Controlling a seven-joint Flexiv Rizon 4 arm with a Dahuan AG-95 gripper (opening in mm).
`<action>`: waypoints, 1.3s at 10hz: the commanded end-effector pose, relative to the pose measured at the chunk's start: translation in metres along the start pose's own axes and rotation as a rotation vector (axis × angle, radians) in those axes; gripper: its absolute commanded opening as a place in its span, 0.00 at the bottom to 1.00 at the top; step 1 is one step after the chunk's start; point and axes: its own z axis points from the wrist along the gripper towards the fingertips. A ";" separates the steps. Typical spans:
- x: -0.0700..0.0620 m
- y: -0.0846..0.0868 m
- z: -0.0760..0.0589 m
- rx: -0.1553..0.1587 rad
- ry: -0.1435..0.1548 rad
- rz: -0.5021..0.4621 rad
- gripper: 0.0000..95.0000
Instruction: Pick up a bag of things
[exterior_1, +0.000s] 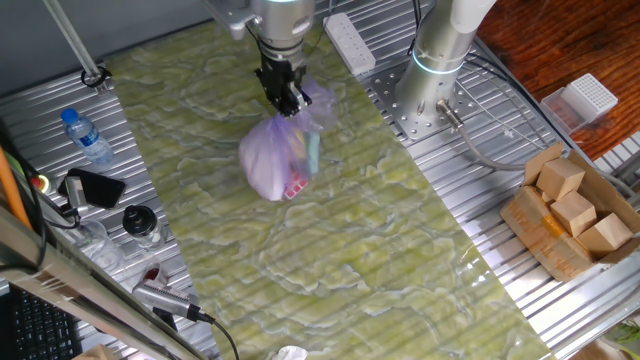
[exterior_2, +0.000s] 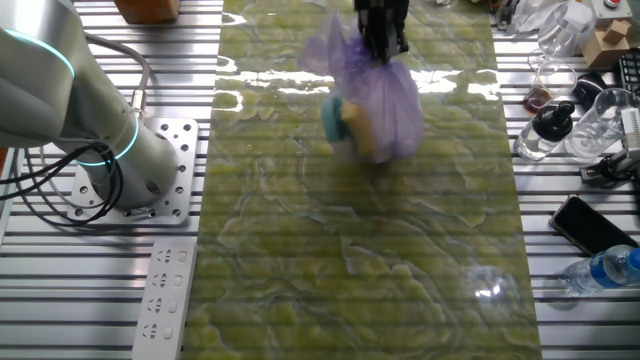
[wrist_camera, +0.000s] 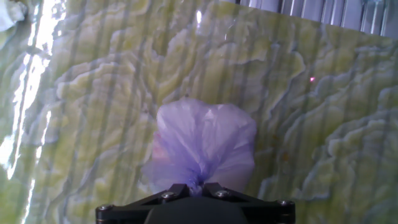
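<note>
The bag of things is a pale lilac plastic bag with pink, yellow and teal items showing through. It hangs blurred in the air above the green marbled mat. My gripper is shut on its tied, crinkled top. In the other fixed view the bag hangs below the black gripper, with a teal and a yellow item bulging at its left. In the hand view the bag fills the middle and its twisted neck is pinched between my fingertips.
A brown cardboard box of wooden blocks stands at the right. The arm's base and a white power strip are at the back. A water bottle, a phone and small jars stand at the left.
</note>
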 end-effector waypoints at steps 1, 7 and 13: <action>0.001 -0.001 -0.009 -0.005 -0.008 0.003 0.00; 0.002 0.000 -0.036 -0.008 0.016 0.003 0.00; 0.007 0.005 -0.070 -0.005 0.020 0.005 0.00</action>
